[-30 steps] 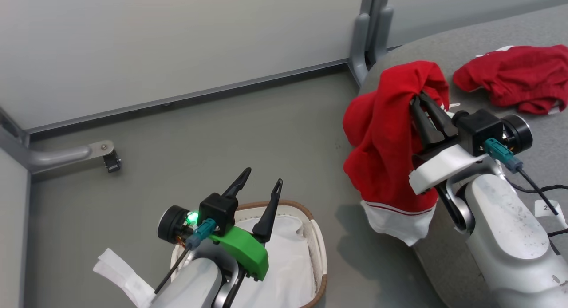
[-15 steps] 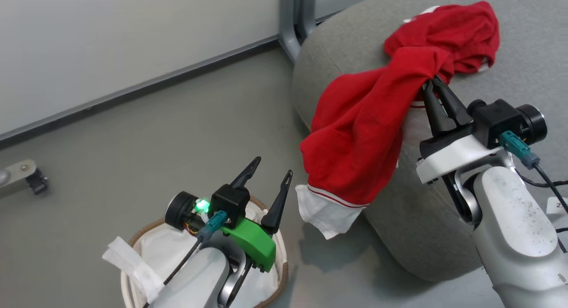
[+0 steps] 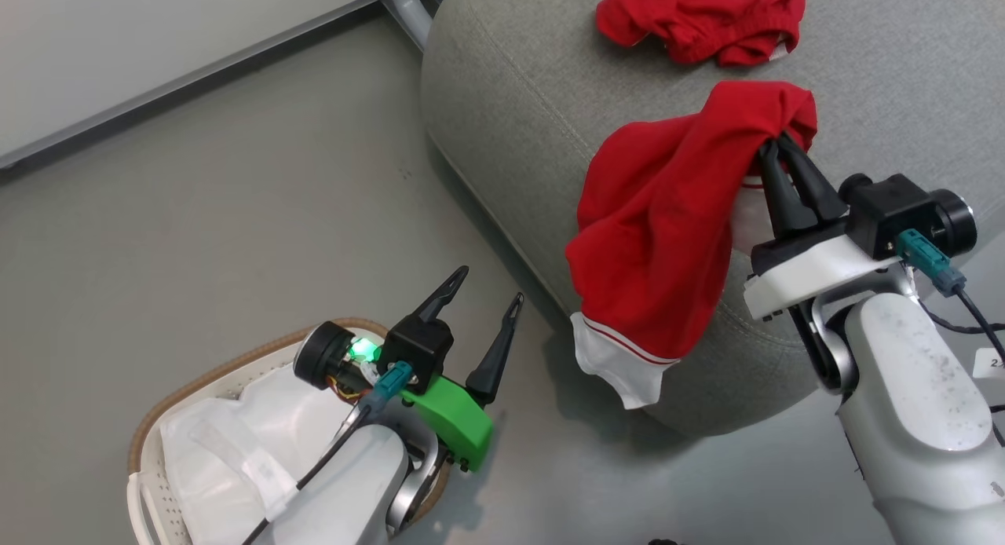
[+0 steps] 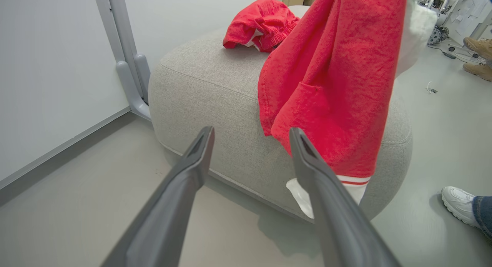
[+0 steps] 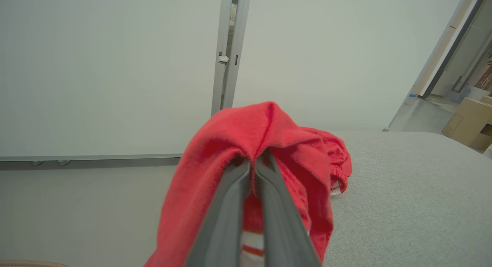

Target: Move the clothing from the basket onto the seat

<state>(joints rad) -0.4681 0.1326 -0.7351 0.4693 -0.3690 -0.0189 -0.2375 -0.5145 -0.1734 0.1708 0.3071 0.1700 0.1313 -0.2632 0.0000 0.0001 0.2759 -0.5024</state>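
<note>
My right gripper (image 3: 780, 146) is shut on a red jersey (image 3: 667, 231) with a white hem, which hangs from the fingertips over the rounded edge of the grey seat (image 3: 510, 97). The right wrist view shows the closed fingers (image 5: 230, 205) pinching the red cloth (image 5: 246, 144). A second red garment (image 3: 703, 15) lies bunched on the seat top, also visible from the left wrist (image 4: 261, 24). My left gripper (image 3: 491, 286) is open and empty, hovering above the floor by the basket (image 3: 149, 451), which holds a white cloth sheet (image 3: 235, 435).
A grey partition post (image 4: 127, 67) and wall panels stand behind the seat. A person's white shoe (image 4: 459, 205) rests on the floor to the right in the left wrist view, more shoes (image 4: 476, 51) farther back. Cardboard boxes (image 5: 471, 122) stand beyond the seat.
The head camera has swung, so the seat and basket sit differently in view. The held jersey has travelled further over the seat, now hanging clear of the second garment.
</note>
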